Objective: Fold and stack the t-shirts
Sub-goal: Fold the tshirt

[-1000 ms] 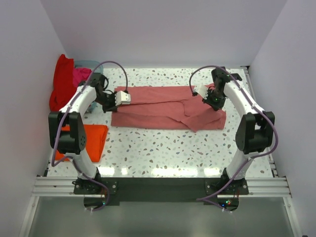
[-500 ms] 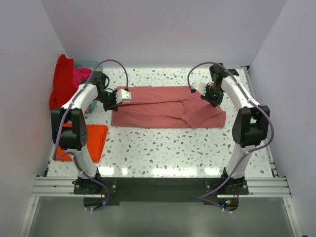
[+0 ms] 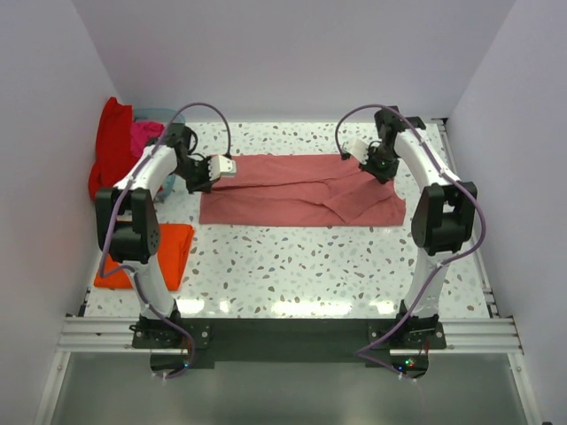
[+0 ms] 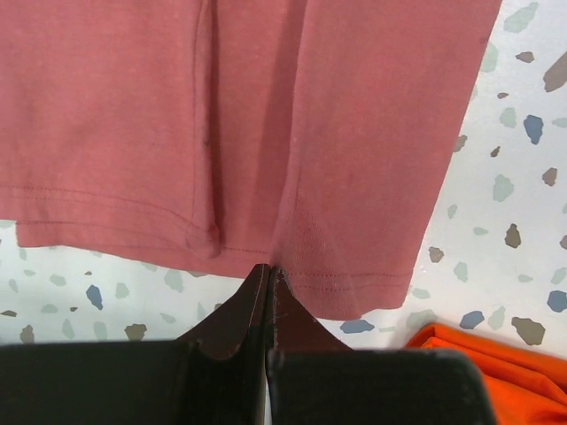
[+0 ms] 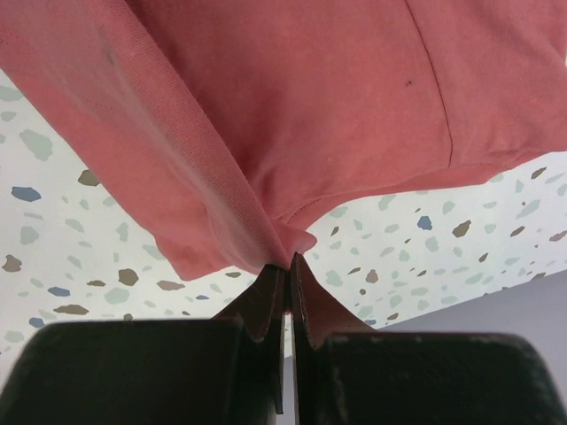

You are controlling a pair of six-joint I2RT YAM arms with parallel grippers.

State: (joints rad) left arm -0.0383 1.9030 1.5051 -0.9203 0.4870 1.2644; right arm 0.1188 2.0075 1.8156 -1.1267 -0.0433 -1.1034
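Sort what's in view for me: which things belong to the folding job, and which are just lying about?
Job: rose-pink t-shirt, pinched by the left gripper and right gripper; orange t-shirt; red t-shirt; magenta t-shirt.
Lying about: pale blue basket; terrazzo table.

Table (image 3: 292,266): white, speckled terrazzo top.
Far middle: rose-pink t-shirt (image 3: 292,190), laid out wide in a long band.
Left edge: orange t-shirt (image 3: 173,252), folded.
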